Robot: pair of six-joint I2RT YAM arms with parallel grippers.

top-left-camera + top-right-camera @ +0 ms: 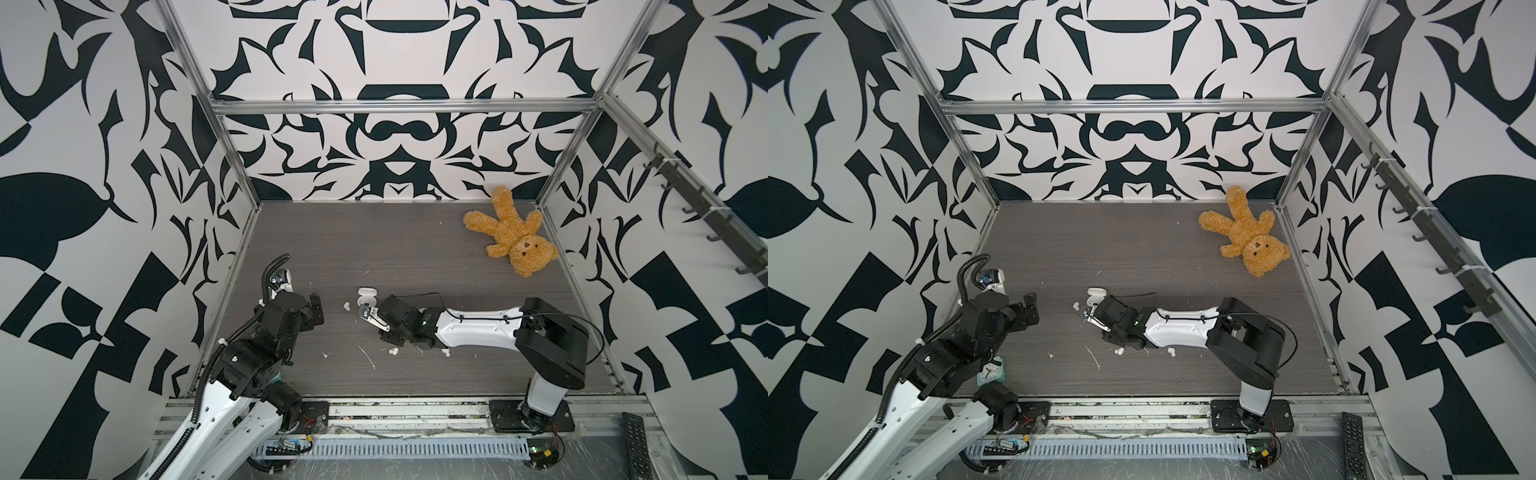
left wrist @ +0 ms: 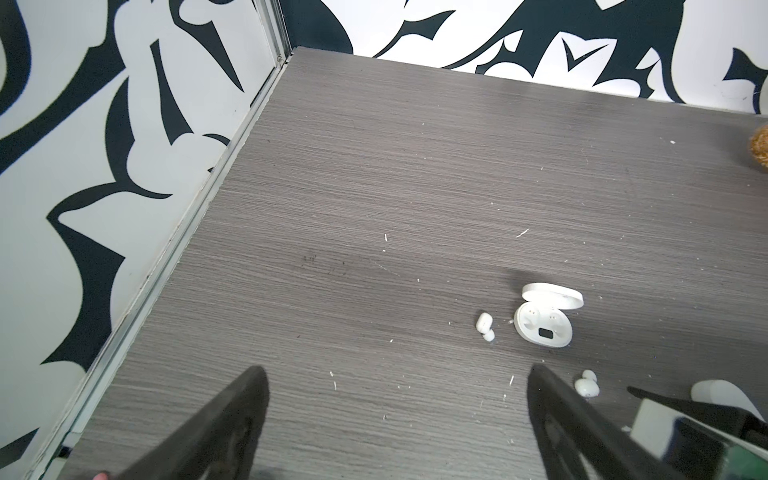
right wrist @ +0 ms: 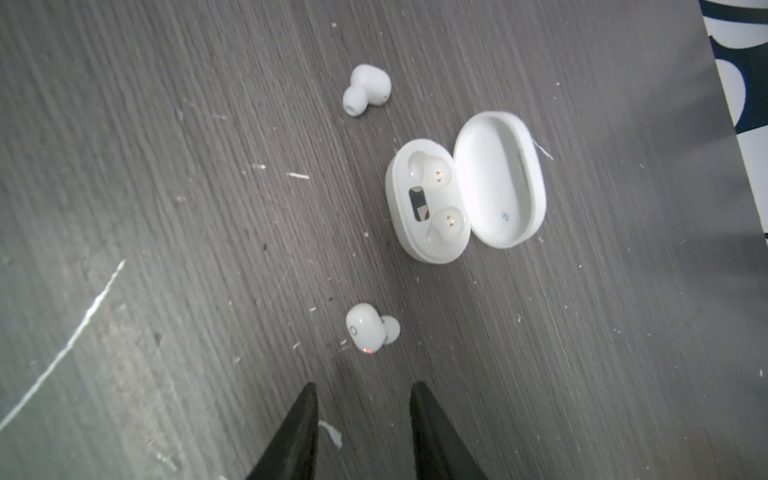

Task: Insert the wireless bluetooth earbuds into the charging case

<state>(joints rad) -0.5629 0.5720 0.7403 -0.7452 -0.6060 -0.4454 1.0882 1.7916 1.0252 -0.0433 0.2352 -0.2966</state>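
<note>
**Case (image 3: 428, 249) open and empty; four buds (image 1: 346, 306) loose outside it.**
The white oval case lies flat with its lid (image 3: 498, 178) hinged fully back. Both wells are vacant and show gold contacts, with a dark window between them. The first bud (image 3: 365, 89) lies on its side near the case, on the side away from the lid. The second bud (image 3: 368, 328) also lies there, apart from the case, and shows a red light. The third bud (image 1: 393, 351) and fourth bud (image 1: 446, 354) lie well apart from the case.

Bright, even, diffuse light; soft faint shadows on table (image 1: 374, 241). Top views sharp, wide-angle bend at edges. Right wrist view: charging case (image 3: 463, 191) bright but clear. Fingers (image 3: 291, 436) blurred in the 2 wrist views.
</note>
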